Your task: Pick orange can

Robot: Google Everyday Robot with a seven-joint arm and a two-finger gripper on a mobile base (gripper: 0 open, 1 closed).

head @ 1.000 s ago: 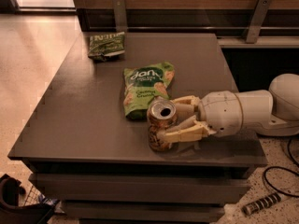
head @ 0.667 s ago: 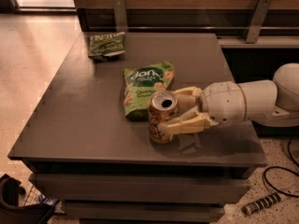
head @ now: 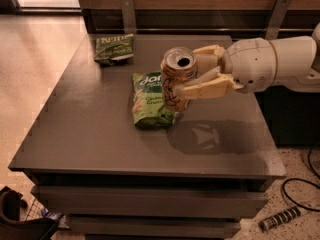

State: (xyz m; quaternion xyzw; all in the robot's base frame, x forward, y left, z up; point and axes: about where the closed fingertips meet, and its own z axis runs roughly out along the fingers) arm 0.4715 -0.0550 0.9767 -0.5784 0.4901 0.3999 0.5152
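The orange can is an orange-gold drink can with dark lettering and an opened silver top. My gripper comes in from the right on a white arm and is shut on the can, one cream finger behind it and one across its front. The can is held upright well above the dark table, over the right edge of a green snack bag. Its shadow falls on the table to the lower right.
A second, darker green snack bag lies at the table's back left. A wooden wall panel with metal brackets runs behind the table. Cables lie on the floor at the lower right; a dark object sits at the lower left.
The gripper has lifted the orange can off the table, from near the front edge up and away, so it now hangs above the nearer snack bag.
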